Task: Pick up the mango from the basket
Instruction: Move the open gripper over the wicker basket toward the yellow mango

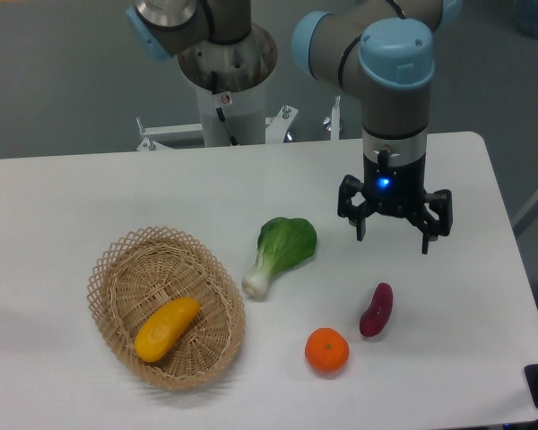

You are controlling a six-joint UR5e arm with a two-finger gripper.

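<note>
Well apart: mango (pixel 166 328) in basket (pixel 117 269), jaws (pixel 393 240) spread open, empty, above table.

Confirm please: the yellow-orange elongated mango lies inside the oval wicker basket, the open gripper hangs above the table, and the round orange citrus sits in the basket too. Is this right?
Not fully. The fixed camera view shows the round orange citrus on the white table, outside the oval wicker basket. The yellow-orange elongated mango lies inside the basket alone, and the open gripper hangs above the table.
</note>
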